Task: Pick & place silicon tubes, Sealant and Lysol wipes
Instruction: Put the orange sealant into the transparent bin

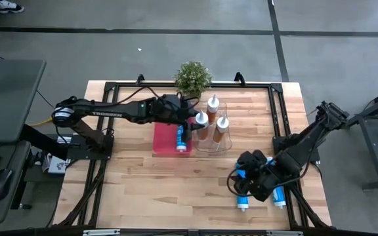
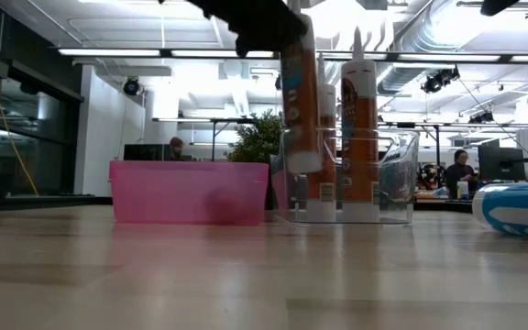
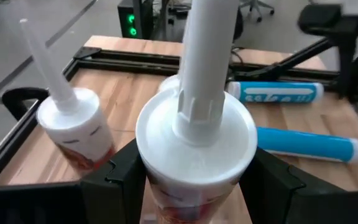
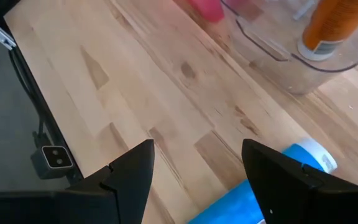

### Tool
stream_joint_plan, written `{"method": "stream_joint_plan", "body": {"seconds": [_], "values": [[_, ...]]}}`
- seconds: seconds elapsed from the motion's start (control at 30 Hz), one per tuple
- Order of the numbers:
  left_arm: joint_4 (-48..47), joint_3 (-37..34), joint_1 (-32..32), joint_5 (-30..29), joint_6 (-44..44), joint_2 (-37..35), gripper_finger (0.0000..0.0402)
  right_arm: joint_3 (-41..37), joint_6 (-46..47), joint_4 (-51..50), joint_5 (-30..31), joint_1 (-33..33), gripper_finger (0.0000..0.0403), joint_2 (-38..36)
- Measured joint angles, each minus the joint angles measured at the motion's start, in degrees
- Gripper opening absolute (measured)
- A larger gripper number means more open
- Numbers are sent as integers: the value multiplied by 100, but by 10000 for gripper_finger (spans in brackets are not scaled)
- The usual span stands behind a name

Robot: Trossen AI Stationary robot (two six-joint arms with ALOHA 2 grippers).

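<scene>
A sealant tube (image 3: 194,143) was clamped upright between the left gripper's (image 1: 190,122) jaws, above the clear bin (image 1: 210,142) where 2 orange tubes (image 1: 222,126) already stood. The right gripper (image 4: 194,171) hung partly open over 2 blue tubes (image 1: 279,195) not yet moved, so I judged the task roughly half done.

Grey concrete floor (image 1: 176,59) surrounds the wooden table (image 1: 143,177). Beyond the table, ceiling strip lights (image 2: 154,52), desks and a seated person (image 2: 457,172) show.
</scene>
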Motion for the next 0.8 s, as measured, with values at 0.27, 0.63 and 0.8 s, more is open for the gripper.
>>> {"method": "stream_joint_plan", "body": {"seconds": [0.27, 0.63, 0.8], "values": [[-66, -7, 264, 245, 154, 264, 190, 0, 139, -15, 79, 30, 239, 0], [149, 13, 290, 263, 293, 552, 190, 0, 139, -9, 120, 15, 239, 0], [116, -1, 294, 286, 291, 689, 190, 0, 139, -10, 107, 13, 239, 0]]}}
